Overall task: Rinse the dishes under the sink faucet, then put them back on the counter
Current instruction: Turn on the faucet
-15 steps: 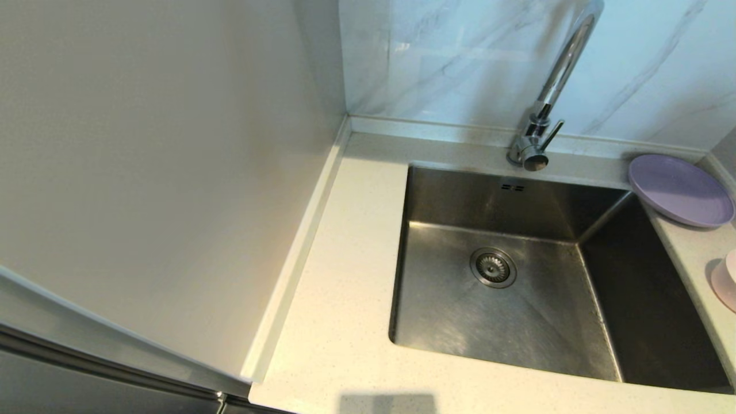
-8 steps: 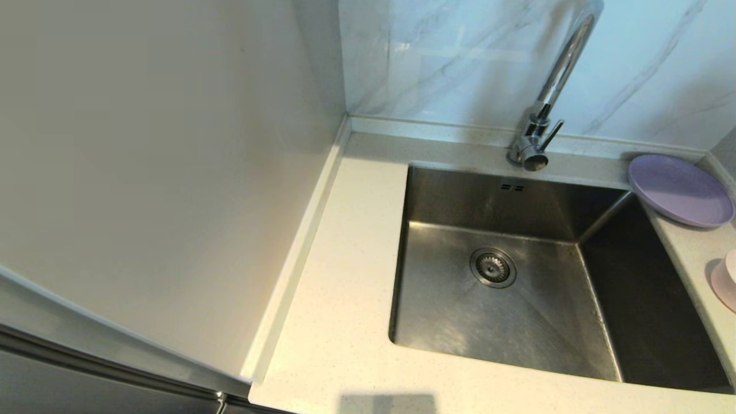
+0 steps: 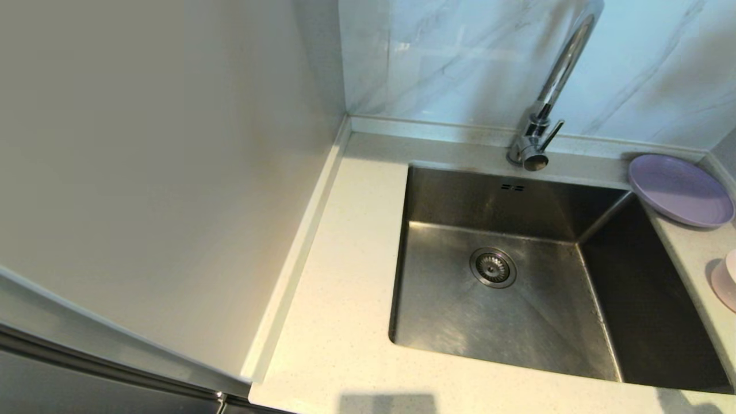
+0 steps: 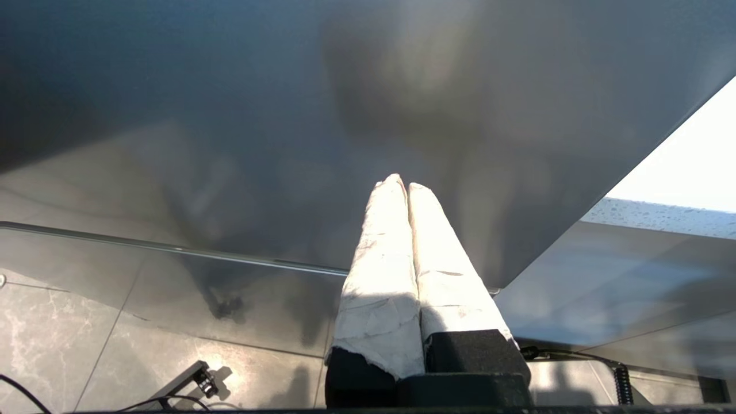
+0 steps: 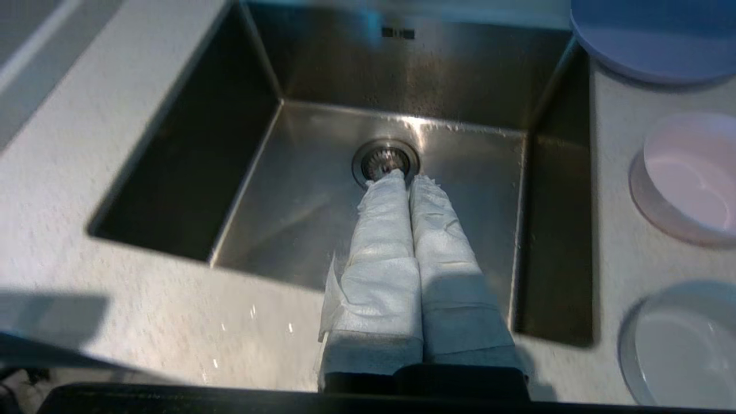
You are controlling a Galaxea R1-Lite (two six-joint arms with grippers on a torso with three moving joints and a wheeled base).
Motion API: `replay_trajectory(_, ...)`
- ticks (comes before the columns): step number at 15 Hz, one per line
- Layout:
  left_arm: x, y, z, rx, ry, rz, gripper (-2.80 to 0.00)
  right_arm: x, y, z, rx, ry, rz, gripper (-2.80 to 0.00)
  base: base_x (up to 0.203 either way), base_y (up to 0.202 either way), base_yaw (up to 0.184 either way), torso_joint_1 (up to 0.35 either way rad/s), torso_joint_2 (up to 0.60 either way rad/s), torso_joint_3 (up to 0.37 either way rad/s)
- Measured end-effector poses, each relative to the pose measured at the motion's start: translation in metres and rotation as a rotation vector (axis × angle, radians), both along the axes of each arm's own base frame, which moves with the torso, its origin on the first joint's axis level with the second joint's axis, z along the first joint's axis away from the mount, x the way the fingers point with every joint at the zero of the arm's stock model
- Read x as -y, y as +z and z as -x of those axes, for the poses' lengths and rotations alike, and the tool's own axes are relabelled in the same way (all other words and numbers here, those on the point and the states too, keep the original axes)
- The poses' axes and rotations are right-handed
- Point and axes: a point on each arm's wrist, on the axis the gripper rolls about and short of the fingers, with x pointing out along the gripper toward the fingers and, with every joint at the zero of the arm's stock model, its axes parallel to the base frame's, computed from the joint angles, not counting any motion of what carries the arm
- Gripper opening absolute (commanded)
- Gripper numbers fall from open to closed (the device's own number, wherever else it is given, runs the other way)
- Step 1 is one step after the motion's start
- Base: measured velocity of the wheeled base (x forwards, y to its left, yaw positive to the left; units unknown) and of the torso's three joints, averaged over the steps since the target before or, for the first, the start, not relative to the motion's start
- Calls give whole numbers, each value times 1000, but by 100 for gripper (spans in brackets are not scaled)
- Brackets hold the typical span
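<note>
Head view matches the earlier frames apart from a faint shadow newly at the counter's [image 3: 345,322] near right corner. Right gripper [image 5: 405,179], fingers pressed together and empty, hangs over the sink [image 5: 322,172]; beyond it to the right lie the lavender plate [image 5: 655,40] and pink dish [image 5: 690,172]. Left gripper [image 4: 401,184] is parked, pinched together.

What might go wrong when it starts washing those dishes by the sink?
The lavender plate overhangs the sink corner, so a nudge might tip it in. The right gripper, shut above the basin, must open before taking the plate or the pink dish. Its cloth-wrapped fingers may slip on smooth wet rims. The faucet lever looks thin to push.
</note>
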Motion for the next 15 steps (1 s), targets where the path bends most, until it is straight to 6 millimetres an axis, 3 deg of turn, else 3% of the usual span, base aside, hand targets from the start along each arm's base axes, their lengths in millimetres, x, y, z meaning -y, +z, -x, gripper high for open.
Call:
replay_trajectory(5, 0, 0, 0, 0, 0, 0, -280, -1, 76, -72, 44, 60, -245, -280, 0, 0, 0, 0, 0, 0)
replay_trajectory(11, 0, 0, 0, 0, 0, 0, -280, -3, 111, -117, 18, 386, -638, -280, 0, 0, 0, 0, 0, 0)
replay_trajectory(15, 0, 0, 0, 0, 0, 0, -280, 15, 120, -157, 5, 412, -808, -280, 0, 0, 0, 0, 0, 0)
